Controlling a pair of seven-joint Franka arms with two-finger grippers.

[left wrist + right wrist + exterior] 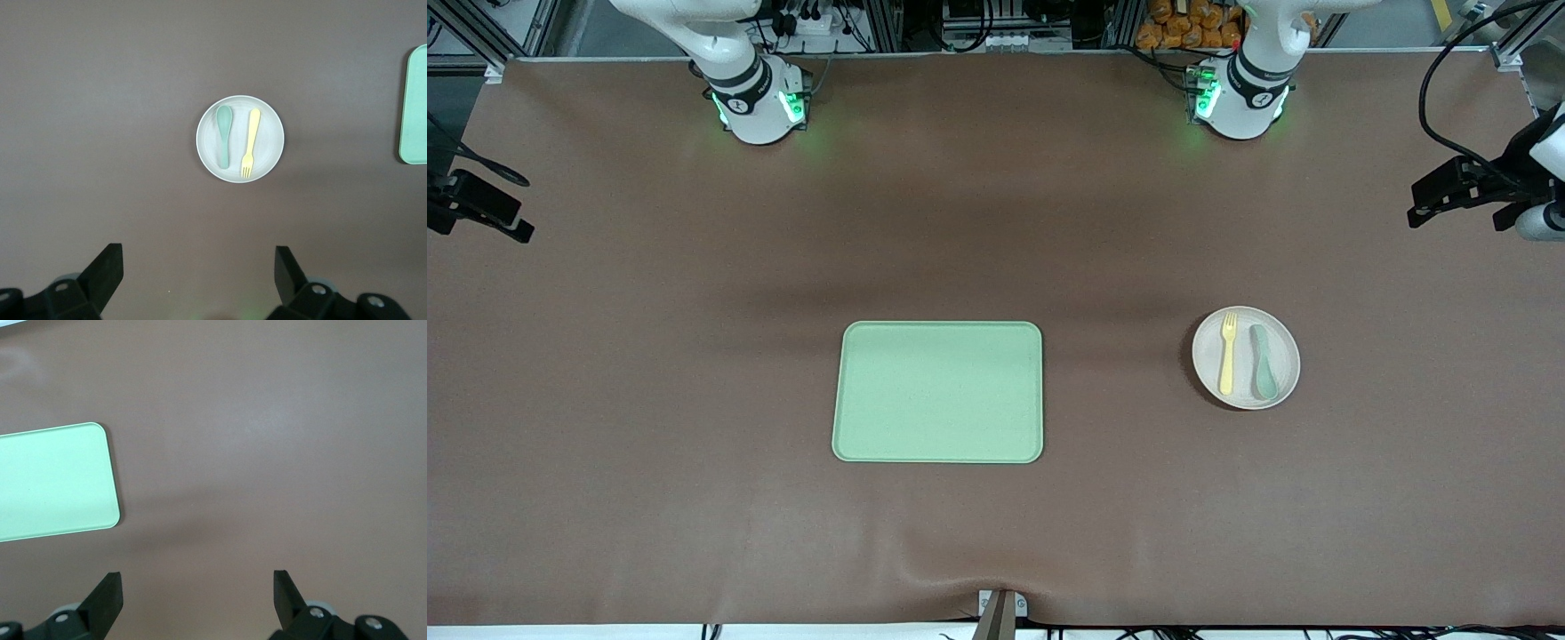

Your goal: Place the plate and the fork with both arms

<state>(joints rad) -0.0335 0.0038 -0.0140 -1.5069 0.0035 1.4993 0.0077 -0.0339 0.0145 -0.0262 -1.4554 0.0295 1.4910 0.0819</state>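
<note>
The off-white plate (1246, 357) lies on the brown table toward the left arm's end. On it lie the pale-yellow fork (1227, 352) and a grey-green spoon (1263, 362), side by side. The left wrist view shows the plate (269, 143), the fork (250, 141) and the spoon (223, 135) from high above. My left gripper (199, 267) is open and empty, high over the table. My right gripper (198, 590) is open and empty, high over bare table beside the tray. Both grippers show in the front view.
A rectangular light-green tray (938, 392) lies at the table's middle; it also shows in the right wrist view (53, 480) and in the left wrist view (416, 107). Both arm bases (760, 98) (1240, 93) stand at the table's back edge.
</note>
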